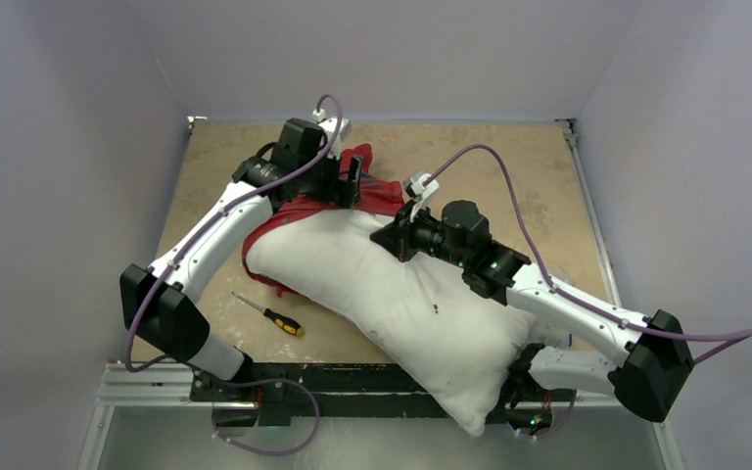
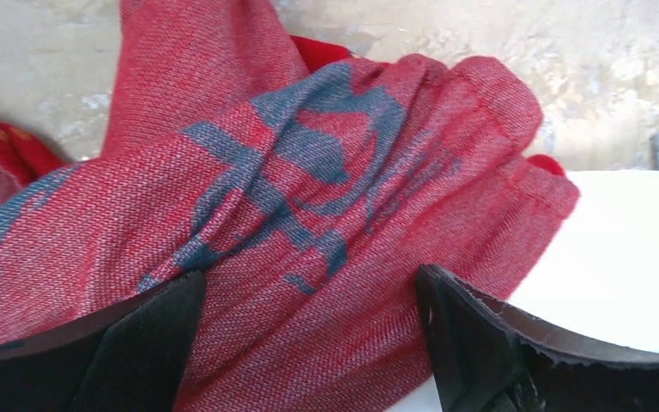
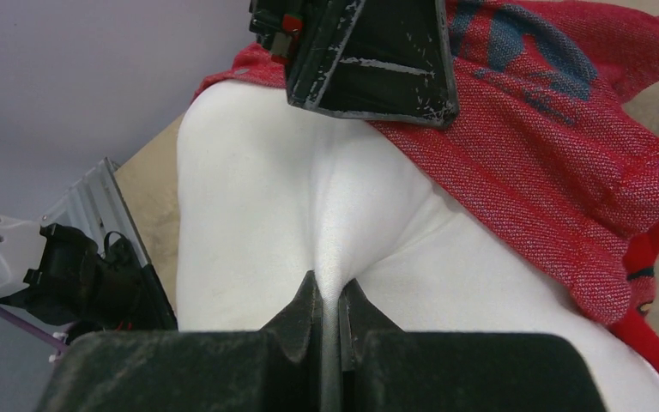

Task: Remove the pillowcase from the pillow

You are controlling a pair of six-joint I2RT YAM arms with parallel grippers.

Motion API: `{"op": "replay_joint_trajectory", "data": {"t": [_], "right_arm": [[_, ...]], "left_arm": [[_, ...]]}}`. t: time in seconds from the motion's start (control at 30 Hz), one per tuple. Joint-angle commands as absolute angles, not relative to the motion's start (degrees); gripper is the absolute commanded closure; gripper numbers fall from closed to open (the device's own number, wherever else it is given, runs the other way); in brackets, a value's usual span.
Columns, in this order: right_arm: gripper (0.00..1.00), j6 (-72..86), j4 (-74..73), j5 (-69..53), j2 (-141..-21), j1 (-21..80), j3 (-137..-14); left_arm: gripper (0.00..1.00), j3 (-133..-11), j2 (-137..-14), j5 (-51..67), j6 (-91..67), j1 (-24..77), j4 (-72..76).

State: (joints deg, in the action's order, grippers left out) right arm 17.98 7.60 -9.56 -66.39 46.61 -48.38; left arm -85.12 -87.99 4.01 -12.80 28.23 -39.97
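The white pillow (image 1: 401, 304) lies diagonally across the table, its near corner hanging over the front edge. The red pillowcase (image 1: 384, 196) with grey-blue marks is bunched over the pillow's far end. My left gripper (image 1: 351, 181) is open above that bunch. In the left wrist view its gripper (image 2: 309, 287) has its jaws spread wide over the pillowcase (image 2: 309, 172), with the pillow (image 2: 626, 257) at the right. My right gripper (image 1: 399, 238) is shut on a fold of the pillow (image 3: 249, 197), as its gripper (image 3: 330, 287) shows. The pillowcase (image 3: 549, 172) lies just beyond.
A screwdriver (image 1: 272, 315) with a yellow and black handle lies on the tan table (image 1: 509, 166) left of the pillow. A metal rail (image 1: 157, 377) runs along the near edge. Grey walls enclose the table on three sides.
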Motion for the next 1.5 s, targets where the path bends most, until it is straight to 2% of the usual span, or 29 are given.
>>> {"op": "replay_joint_trajectory", "data": {"t": [0.0,0.03,0.13,0.3,0.33,0.57,0.93,1.27,1.47], "right_arm": [[1.00,18.2,16.4,-10.7,-65.9,47.3,-49.9],[1.00,18.2,16.4,-10.7,-66.1,47.4,-50.0],[1.00,18.1,16.2,-10.6,-66.8,47.4,-50.6],[1.00,17.7,15.5,-10.1,-67.0,47.5,-50.9],[1.00,17.6,15.2,-9.6,-66.9,47.5,-51.0],[1.00,17.7,14.6,-8.5,-63.7,47.5,-50.9],[1.00,20.5,11.4,-1.3,-56.9,47.4,-51.0],[1.00,24.6,7.3,14.5,-51.1,46.9,-54.1],[1.00,26.6,7.4,21.4,-50.0,46.4,-58.1]], "left_arm": [[0.10,-87.6,-90.1,-3.4,-9.3,28.7,-40.3],[0.12,-87.1,-90.5,-4.5,-9.1,28.7,-40.4],[0.36,-85.5,-90.7,-8.5,-8.5,28.7,-40.4],[0.97,-83.6,-88.8,-15.5,-8.5,28.5,-38.1],[1.00,-83.1,-88.1,-16.8,-8.6,27.9,-37.6],[1.00,-74.9,-81.0,-14.3,-13.4,15.2,-29.4],[1.00,-70.4,-75.2,-16.2,-18.6,1.1,-25.5],[1.00,-68.4,-70.9,-21.6,-21.1,-6.4,-24.1],[1.00,-68.7,-69.9,-18.2,-21.4,-7.0,-23.0]]}}
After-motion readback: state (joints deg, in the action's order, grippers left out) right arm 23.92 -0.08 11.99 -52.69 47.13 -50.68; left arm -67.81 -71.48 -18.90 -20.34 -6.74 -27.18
